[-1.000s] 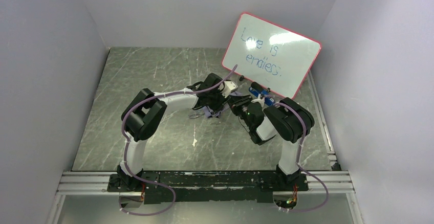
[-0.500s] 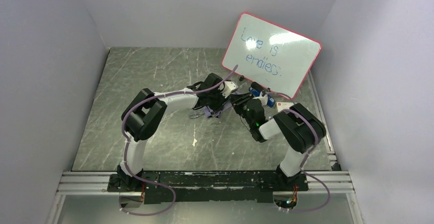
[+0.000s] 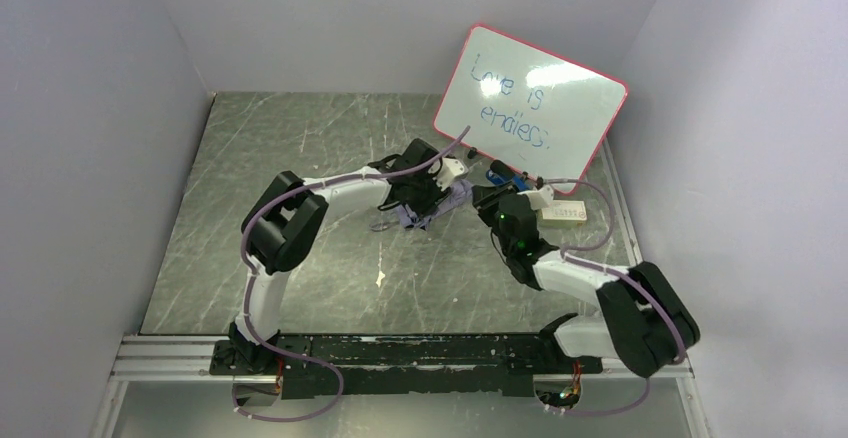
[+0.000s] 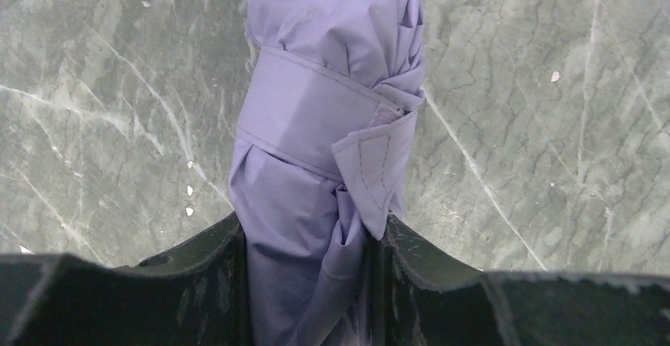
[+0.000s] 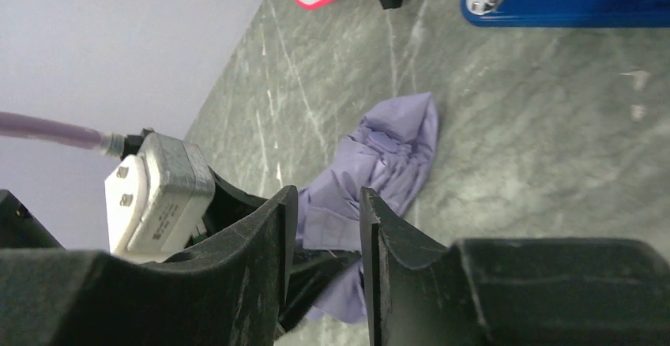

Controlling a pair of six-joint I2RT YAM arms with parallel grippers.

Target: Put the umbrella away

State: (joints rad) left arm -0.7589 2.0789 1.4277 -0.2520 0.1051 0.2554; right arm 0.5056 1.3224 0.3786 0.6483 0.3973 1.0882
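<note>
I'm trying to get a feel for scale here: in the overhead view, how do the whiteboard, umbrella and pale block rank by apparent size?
1. whiteboard, clearly the largest.
2. umbrella and pale block look about alike. The umbrella is partly covered, so I won't rank them.

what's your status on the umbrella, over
Left gripper shut on the umbrella, folded and strapped. Right gripper open, empty, aimed at it, not touching. Whiteboard behind, apart from both.
</note>
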